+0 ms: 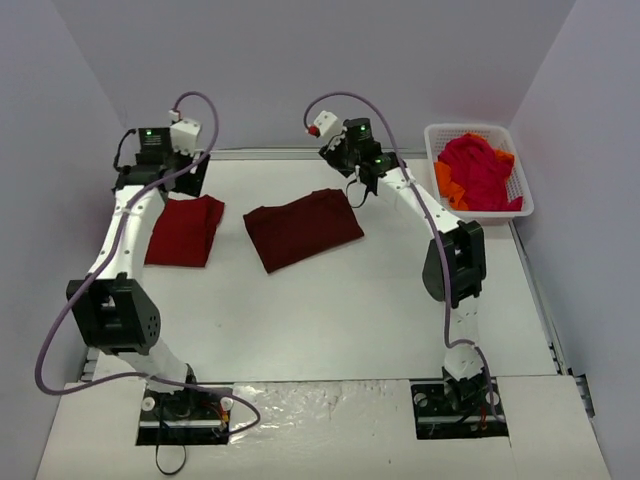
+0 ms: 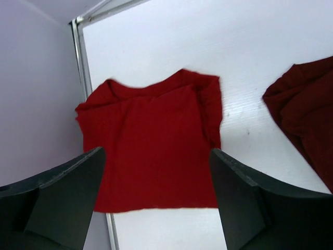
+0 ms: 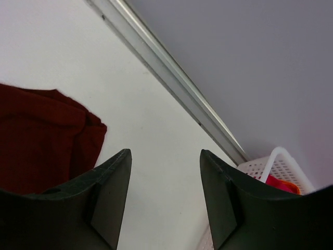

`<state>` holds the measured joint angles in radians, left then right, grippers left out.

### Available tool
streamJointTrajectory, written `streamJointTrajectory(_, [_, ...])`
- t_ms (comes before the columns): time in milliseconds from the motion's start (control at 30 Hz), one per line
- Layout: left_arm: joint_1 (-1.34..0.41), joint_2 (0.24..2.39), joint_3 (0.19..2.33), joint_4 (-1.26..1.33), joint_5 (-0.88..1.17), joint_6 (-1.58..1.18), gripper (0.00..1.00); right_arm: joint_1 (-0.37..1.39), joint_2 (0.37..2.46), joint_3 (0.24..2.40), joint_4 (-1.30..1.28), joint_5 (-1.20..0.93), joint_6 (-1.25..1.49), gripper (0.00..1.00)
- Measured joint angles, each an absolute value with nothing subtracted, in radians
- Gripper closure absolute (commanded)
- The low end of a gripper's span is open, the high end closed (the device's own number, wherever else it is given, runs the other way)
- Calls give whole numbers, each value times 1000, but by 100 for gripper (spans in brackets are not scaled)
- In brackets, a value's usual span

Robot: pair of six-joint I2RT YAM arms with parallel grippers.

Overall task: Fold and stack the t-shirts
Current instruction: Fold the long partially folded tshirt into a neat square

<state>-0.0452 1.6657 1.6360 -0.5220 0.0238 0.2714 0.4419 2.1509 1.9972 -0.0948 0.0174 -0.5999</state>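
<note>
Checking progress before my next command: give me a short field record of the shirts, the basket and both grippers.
folded shirts: red t-shirt at left, dark maroon t-shirt at centre; lying apart, not stacked
basket: white lattice basket at far right, holding a crimson garment and an orange garment, heaped unfolded
left gripper: open, empty, above the red t-shirt
right gripper: open, empty, by the dark maroon t-shirt's far edge

left end effector (image 2: 156,172) angled down, jaws wide open — right end effector (image 3: 165,166) nearer level, jaws parted
</note>
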Motion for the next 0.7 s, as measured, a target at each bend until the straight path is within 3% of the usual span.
streamJointTrajectory(300, [108, 1503, 1446, -649, 177, 252, 21, 586, 2144, 1841, -102, 98, -682, 53])
streamJointTrajectory(700, [134, 1318, 1280, -686, 225, 262, 20, 561, 2199, 1681, -89, 104, -667, 55])
